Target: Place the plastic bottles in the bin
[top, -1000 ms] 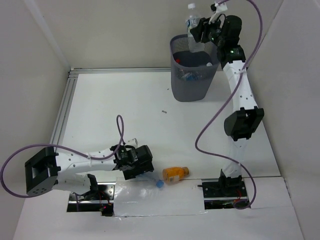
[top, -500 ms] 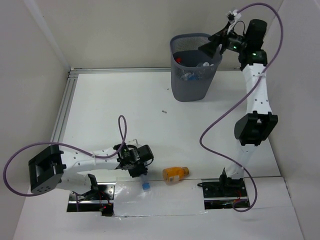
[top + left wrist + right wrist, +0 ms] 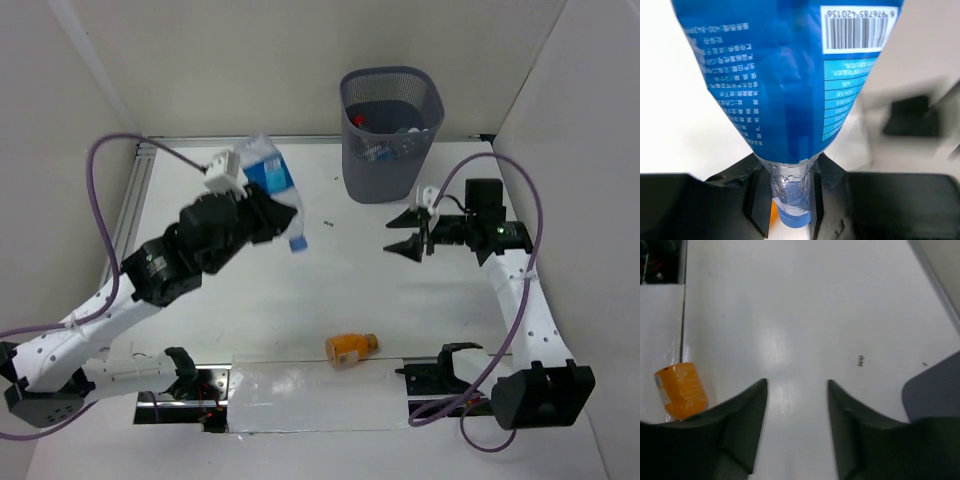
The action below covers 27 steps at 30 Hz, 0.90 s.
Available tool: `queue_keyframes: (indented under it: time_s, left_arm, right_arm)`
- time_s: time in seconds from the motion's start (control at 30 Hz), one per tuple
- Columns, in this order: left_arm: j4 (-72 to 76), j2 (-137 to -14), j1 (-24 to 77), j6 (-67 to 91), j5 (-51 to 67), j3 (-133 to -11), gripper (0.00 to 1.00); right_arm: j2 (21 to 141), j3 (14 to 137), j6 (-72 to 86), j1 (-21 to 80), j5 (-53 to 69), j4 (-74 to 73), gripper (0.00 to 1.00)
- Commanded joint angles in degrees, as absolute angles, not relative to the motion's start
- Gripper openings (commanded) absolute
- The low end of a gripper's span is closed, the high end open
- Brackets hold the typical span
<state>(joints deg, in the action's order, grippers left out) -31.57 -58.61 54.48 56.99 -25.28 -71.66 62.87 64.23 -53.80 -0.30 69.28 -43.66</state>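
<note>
My left gripper [image 3: 268,214] is raised above the table's left-middle, shut on the neck of a clear bottle with a blue label [image 3: 270,182] and blue cap [image 3: 297,243]; the cap points down. In the left wrist view the bottle's neck [image 3: 791,184] sits clamped between the black fingers [image 3: 756,200], the blue label [image 3: 785,75] filling the frame. The grey mesh bin [image 3: 390,135] stands at the back, with several bottles inside it. A short orange bottle [image 3: 350,347] lies near the front edge, seen too as an orange bottle [image 3: 681,390] from the right wrist. My right gripper [image 3: 404,233] hovers open and empty, right of centre.
White walls close in on the left, back and right. A metal rail [image 3: 128,215] runs along the table's left side. A small dark mark [image 3: 329,223] is on the table between the grippers. The arm bases and cables sit at the near edge.
My left arm has closed on the blue-label bottle at the front and lifted it high toward the back. My right arm has let a bottle go into the bin and swung down to mid-table.
</note>
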Motion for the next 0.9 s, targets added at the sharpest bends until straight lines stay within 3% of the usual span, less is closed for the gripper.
queue_keyframes:
  time_s: [0.0, 0.2, 0.3, 0.47, 0.57, 0.6, 0.67, 0.7, 0.87]
  left_arm:
    - [-10.67, -67.12, 45.99, 38.5, -21.57, -78.73, 0.07]
    - [7.11, -88.82, 34.55, 40.68, -8.09, -100.78, 0.07]
    - [12.02, -101.57, 32.61, 44.11, -5.98, -113.08, 0.1]
    - [15.19, -119.42, 33.92, 44.91, -12.46, -132.34, 0.12]
    - [17.66, -127.95, 36.03, 39.75, -17.13, -140.6, 0.19]
    - [16.88, -129.88, 36.73, 37.2, -18.79, -144.37, 0.24]
    - [16.88, -133.23, 36.74, 36.48, -18.11, -145.28, 0.42]
    - [16.88, -133.24, 36.74, 35.95, -17.41, -144.33, 0.58]
    - [16.88, -134.91, 37.27, 33.84, -16.7, -144.05, 0.95]
  right_arm:
    - [58.98, 58.02, -67.32, 2.54, 64.18, -51.06, 0.63]
    - [55.55, 50.98, -66.8, 5.54, 58.63, -51.15, 0.98]
    - [55.55, 49.4, -66.8, 6.06, 57.48, -51.15, 1.0]
    - [53.62, 46.41, -65.48, 6.06, 56.95, -51.15, 0.99]
    - [53.09, 45.79, -65.48, 6.06, 56.34, -51.15, 0.98]
    - [52.48, 45.79, -64.87, 6.06, 55.73, -51.15, 0.98]
    - [51.86, 45.27, -64.34, 5.46, 55.72, -50.63, 1.0]
    - [51.86, 45.26, -63.73, 5.45, 55.72, -50.02, 1.0]
    - [51.86, 44.74, -63.72, 4.31, 56.42, -49.48, 1.0]
